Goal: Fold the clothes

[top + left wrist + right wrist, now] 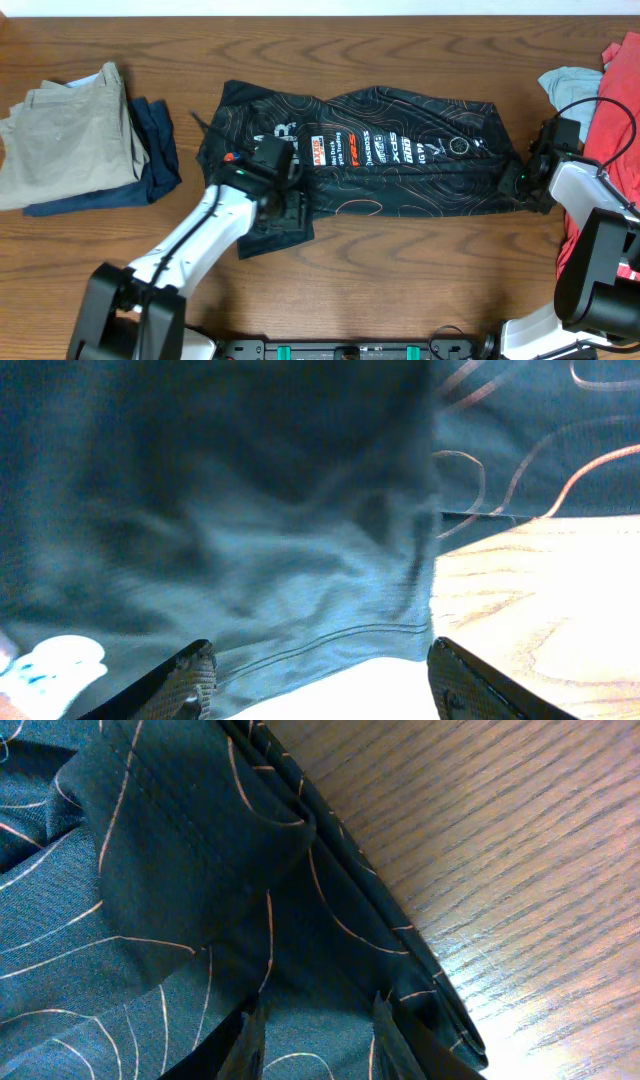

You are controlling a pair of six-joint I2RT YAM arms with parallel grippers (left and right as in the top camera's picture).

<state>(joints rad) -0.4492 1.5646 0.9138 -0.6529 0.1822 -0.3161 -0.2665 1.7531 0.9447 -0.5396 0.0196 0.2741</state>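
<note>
The black jersey [400,160] with thin orange contour lines and white and red logos lies rumpled and partly folded across the middle of the table. My left gripper [285,207] is over its lower left part. In the left wrist view its fingers [325,685] are wide apart, with a stitched hem [330,635] just ahead of them. My right gripper [520,180] is at the jersey's right edge. In the right wrist view its fingers [315,1040] stand partly apart and press onto the jersey [180,850] next to its layered edge [400,945].
Folded khaki trousers [65,130] on a navy garment [155,150] lie at the far left. A red garment [620,110] and a pale blue one [572,85] are heaped at the right edge, close to my right arm. Bare wood [500,850] lies beside the jersey.
</note>
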